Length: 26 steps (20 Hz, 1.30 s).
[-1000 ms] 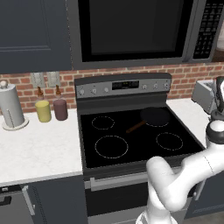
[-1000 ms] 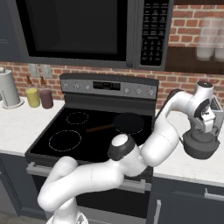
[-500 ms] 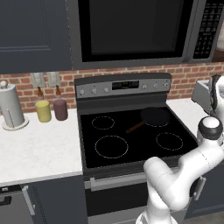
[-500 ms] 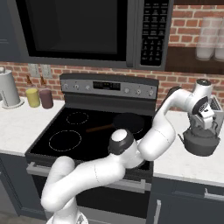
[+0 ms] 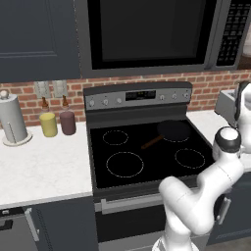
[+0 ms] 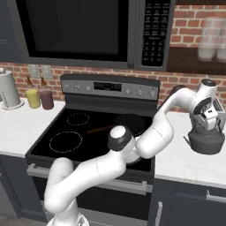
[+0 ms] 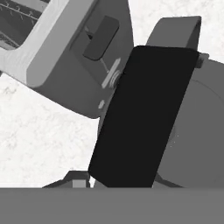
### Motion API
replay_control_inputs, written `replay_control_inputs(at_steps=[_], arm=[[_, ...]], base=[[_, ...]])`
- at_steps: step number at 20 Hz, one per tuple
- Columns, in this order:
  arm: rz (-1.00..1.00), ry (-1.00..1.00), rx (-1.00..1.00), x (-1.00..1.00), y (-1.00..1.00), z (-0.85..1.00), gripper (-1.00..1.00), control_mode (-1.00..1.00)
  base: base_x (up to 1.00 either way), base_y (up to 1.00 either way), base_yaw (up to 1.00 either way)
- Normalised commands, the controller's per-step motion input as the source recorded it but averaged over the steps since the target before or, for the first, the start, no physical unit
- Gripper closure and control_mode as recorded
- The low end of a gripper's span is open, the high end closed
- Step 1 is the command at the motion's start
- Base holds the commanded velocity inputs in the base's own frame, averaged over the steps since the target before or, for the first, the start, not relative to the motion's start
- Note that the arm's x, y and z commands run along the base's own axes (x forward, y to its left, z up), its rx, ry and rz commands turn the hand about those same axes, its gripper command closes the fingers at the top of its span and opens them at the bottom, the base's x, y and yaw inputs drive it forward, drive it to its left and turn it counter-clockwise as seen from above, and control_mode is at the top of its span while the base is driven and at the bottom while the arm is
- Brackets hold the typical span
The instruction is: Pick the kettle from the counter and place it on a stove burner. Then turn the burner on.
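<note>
Dark grey metal makes up the kettle (image 6: pixel 206 140), which sits on the white bench (image 6: pixel 185 163) at the right of the right base view, just right of the black cooktop (image 6: pixel 88 132). The hand (image 6: pixel 211 123) hangs directly above it, at the top of the arched handle. Its fingers look drawn in around the handle, but from this side it is hard to tell whether they truly clamp it. In the hand view a flat black slab blocks the centre, with the rounded grey kettle (image 7: pixel 192 131) behind it and speckled bench at left.

By its look, the kettle is rigid, smooth and fairly heavy for its size. A thin handle could slip or let the body swing, so the crown of the arch, centred over the lid, seems the best hold.

Further left, a black pan (image 6: pixel 130 123) with a brown handle rests on the cooktop. The largest white ring, the burner (image 6: pixel 65 141), lies at lower left of the glass, well apart from the kettle. Knobs run along the back panel (image 6: pixel 110 87).

Compared with a second ago, the hand is still at the handle and its fingers look about as close together. The kettle has moved slightly right and back with the hand.
</note>
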Motion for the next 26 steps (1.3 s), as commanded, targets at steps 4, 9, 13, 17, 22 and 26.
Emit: replay_control_inputs(at_steps=[4, 9, 13, 17, 22, 26], arm=[[-0.03, -0.26, 0.0, -0.2, 0.0, 0.01, 1.0, -1.0], [-0.04, -0.31, 0.07, -0.35, 0.01, 0.04, 1.0, -1.0], [-0.01, -0.32, 0.16, -0.45, 0.27, 0.24, 1.0, -1.0], [0.0, -0.27, 0.19, -0.49, 0.85, 0.3, 1.0, -1.0], [0.0, -0.2, 0.1, -0.48, 1.0, 0.33, 1.0, -1.0], [0.0, -0.13, 0.0, -0.4, 1.0, 0.27, 1.0, -1.0]], base=[[0.0, 0.0, 0.0], [0.0, 0.0, 0.0], [0.0, 0.0, 0.0], [0.0, 0.0, 0.0], [0.0, 0.0, 0.0], [0.0, 0.0, 0.0]])
